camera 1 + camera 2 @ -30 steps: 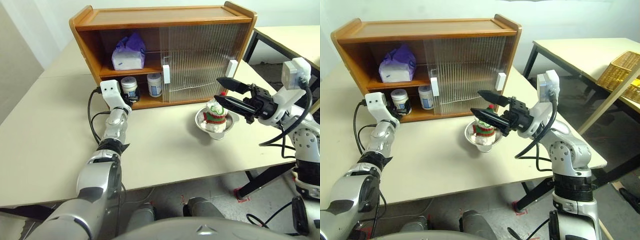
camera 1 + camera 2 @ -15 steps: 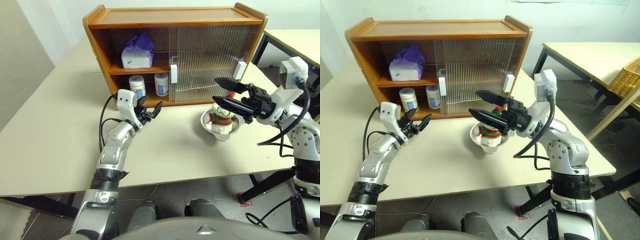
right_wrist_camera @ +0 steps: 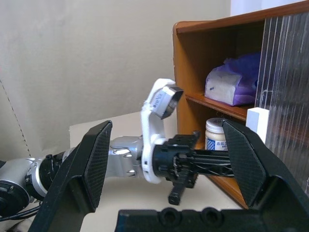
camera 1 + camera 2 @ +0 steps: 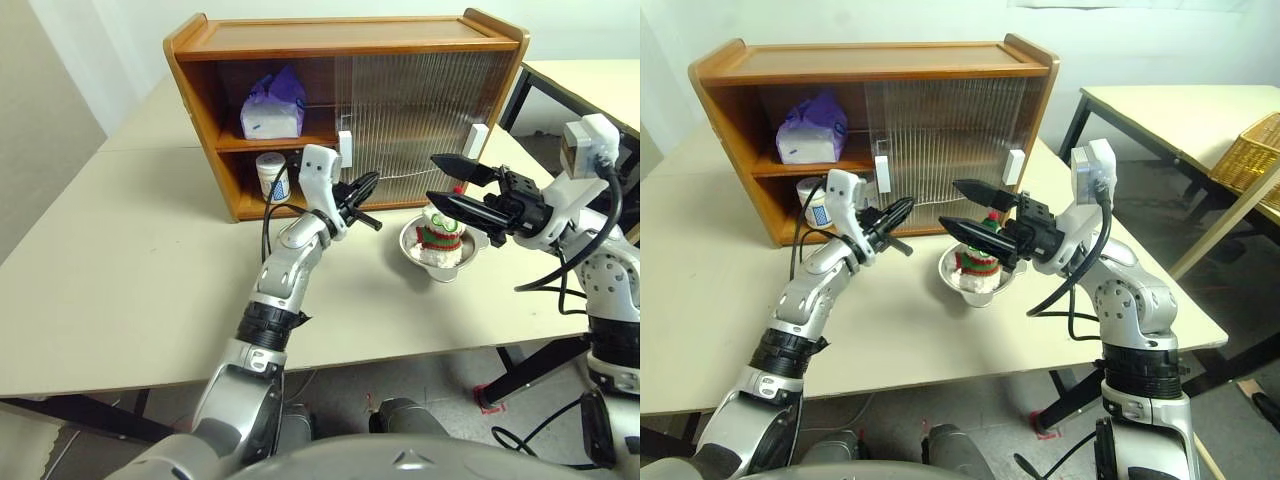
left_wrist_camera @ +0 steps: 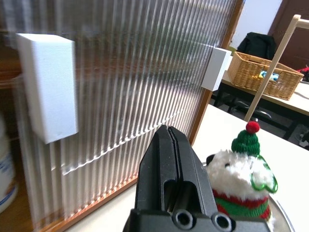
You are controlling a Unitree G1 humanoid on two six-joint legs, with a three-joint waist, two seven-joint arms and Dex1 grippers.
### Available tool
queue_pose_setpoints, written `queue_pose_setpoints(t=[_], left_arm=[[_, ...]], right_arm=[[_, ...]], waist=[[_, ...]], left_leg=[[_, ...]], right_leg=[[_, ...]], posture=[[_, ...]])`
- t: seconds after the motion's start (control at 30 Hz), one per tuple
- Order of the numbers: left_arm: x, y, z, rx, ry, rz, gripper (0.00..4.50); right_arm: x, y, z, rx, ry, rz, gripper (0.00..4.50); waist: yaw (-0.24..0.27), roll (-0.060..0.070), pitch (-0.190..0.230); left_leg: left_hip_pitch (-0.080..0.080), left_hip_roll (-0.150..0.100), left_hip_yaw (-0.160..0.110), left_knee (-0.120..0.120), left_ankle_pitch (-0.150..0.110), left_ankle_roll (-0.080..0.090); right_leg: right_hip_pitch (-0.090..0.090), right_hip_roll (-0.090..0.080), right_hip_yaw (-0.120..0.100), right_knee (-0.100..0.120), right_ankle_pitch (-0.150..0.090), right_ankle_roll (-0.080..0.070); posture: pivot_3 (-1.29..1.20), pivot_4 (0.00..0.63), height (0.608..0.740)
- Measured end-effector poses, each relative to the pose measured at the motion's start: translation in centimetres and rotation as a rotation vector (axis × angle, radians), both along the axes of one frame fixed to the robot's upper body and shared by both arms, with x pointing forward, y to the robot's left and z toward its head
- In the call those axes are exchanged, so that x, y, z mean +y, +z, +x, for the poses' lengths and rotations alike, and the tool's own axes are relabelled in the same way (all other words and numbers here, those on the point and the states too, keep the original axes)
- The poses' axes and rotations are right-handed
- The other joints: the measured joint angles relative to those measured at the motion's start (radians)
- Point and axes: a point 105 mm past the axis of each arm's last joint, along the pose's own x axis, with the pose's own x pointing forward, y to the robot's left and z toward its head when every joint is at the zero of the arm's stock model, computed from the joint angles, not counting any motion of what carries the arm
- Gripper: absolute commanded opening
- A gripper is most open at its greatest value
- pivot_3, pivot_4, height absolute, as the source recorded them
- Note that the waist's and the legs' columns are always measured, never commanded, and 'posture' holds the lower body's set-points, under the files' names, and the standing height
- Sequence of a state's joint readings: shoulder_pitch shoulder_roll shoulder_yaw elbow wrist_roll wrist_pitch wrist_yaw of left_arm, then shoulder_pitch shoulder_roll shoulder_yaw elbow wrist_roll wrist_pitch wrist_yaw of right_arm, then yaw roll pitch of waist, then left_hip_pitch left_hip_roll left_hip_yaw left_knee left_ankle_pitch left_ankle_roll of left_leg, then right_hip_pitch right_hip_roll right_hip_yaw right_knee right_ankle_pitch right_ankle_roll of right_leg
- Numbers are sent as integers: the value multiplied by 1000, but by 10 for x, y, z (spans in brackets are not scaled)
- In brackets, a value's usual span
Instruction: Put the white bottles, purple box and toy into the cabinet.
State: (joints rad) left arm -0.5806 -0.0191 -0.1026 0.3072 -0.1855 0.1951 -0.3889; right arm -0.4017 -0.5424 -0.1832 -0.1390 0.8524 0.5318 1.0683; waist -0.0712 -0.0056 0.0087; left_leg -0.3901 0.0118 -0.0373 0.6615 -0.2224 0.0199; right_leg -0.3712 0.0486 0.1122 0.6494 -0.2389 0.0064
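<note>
from my head, my left tool [image 4: 368,184] is pressed together with nothing in it, hanging level in front of the cabinet [image 4: 340,40], just before the white handle [image 4: 345,147] of the ribbed sliding door [image 4: 405,120]. my right tool [image 4: 445,183] is spread wide, its two black fingers one above the other, with the toy [image 4: 436,229] just beneath and beyond them, untouched. the toy sits upright in a steel bowl [image 4: 412,248] on the tabletop [image 4: 120,260], between my two tools. behind my left tool, in the open half of the cabinet, the purple box [image 4: 268,105] lies on the upper shelf and one white bottle [image 4: 270,176] stands on the lower shelf; my arm covers the place next to it, so i cannot tell about the second bottle.

from my left wrist, the tool's fingers [image 5: 169,164] lie flat against each other, pointing at the ribbed door. one white handle [image 5: 48,87] stands close on one side, another [image 5: 215,67] farther along the door. the toy [image 5: 241,176] in its red-and-green hat is just beside the fingertips, apart from them. a wicker basket [image 5: 258,75] rests on another table well beyond.

from my right wrist, the two fingers [image 3: 94,162] stand far apart, and between them i see my left tool [image 3: 193,159] shut, with the purple box [image 3: 231,82] on the upper shelf and a white bottle [image 3: 217,133] below it beyond.
</note>
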Motion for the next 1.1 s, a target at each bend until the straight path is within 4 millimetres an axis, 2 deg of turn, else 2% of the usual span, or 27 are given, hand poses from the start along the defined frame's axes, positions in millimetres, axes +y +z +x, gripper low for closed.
queue_pose_setpoints(t=[0.17,0.33,0.6,1.1], left_arm=[[3,5,26,-4,98,0,56],[17,6,38,-22,232,-27,56],[24,7,35,-32,366,-76,56],[71,15,27,-65,624,-81,56]], right_arm=[[-3,-5,-2,14,-25,-2,4500],[-7,-4,-3,5,-49,-2,4500],[-7,-3,-4,2,-52,-3,4500],[-8,-1,-1,2,-36,3,4500]], waist=[[-9,0,0],[-26,0,0],[-43,0,1],[-55,1,2]], left_leg=[[0,-1,-1,-1,1,5],[-1,-6,-1,-1,-1,9],[-2,-12,6,2,-4,13],[0,-12,11,2,-4,13]], right_leg=[[1,-3,0,-1,-2,4],[1,-6,0,-1,-7,12],[3,-9,-9,-3,-10,17],[5,-8,-9,-3,-10,16]], posture=[[-180,0,740],[-188,0,740],[-167,0,740],[-129,0,740]])
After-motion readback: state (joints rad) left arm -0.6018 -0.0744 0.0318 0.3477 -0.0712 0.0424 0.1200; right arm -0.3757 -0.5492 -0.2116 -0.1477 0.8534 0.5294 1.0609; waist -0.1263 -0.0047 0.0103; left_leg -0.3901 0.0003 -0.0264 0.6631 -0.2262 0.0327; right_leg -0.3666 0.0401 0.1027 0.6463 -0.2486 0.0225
